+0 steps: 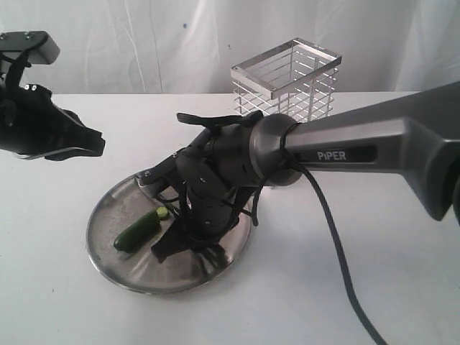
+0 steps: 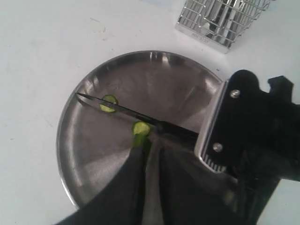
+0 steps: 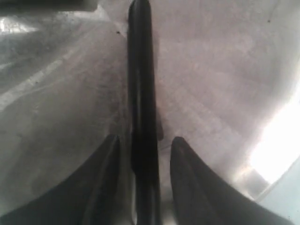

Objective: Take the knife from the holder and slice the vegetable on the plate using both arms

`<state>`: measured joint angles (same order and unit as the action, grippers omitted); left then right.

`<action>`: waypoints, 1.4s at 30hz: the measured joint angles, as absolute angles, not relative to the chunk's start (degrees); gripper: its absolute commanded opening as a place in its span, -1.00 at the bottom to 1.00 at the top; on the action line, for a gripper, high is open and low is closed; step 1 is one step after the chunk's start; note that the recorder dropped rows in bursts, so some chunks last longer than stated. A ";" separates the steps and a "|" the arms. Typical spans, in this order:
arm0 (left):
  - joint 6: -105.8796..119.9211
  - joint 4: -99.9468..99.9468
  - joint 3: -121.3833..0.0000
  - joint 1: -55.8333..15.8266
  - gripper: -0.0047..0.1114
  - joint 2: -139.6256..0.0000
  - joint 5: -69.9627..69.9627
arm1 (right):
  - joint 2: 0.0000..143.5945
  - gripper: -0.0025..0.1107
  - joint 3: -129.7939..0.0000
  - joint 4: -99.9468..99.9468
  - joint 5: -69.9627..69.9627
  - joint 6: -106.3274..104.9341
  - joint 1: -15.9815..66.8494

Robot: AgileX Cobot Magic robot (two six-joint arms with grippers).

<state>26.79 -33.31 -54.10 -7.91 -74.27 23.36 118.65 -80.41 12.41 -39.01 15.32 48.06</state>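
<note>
Guessing the right gripper (image 3: 145, 139), jaws slack around the knife (image 2: 136, 114), could snag it and knock the vegetable (image 1: 138, 231) off.

Beneath me spreads a plain white table (image 1: 57, 302); behind it hangs a creased white cloth backdrop (image 1: 144, 43).

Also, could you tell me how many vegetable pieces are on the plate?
2: the long piece on the plate, and a thin slice beside the knife; the right arm may hide more.
</note>
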 measured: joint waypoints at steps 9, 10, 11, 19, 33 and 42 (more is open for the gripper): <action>25.52 -33.40 -52.69 -7.91 -0.61 -59.64 26.36 | 112.22 -0.33 -80.08 12.30 -33.32 15.67 48.06; 25.08 -33.40 -52.69 -7.91 -0.61 -57.86 26.66 | 110.26 -0.37 -79.27 12.30 -31.90 16.00 48.06; 24.73 -33.40 -52.69 -7.91 -0.61 -55.56 26.92 | 108.15 -0.41 -78.18 12.30 -30.37 16.28 48.17; 20.71 -32.54 -48.11 -7.91 -0.92 -35.67 30.20 | 91.28 -0.96 -60.90 11.91 -14.39 19.41 50.43; 15.24 -31.86 -30.33 -7.91 -0.92 -10.46 32.35 | 71.20 -0.96 -37.27 10.56 11.59 21.02 59.28; 15.34 -31.86 -30.19 -7.91 -0.92 -9.53 33.64 | 69.74 -0.96 -37.02 10.19 12.42 21.02 59.30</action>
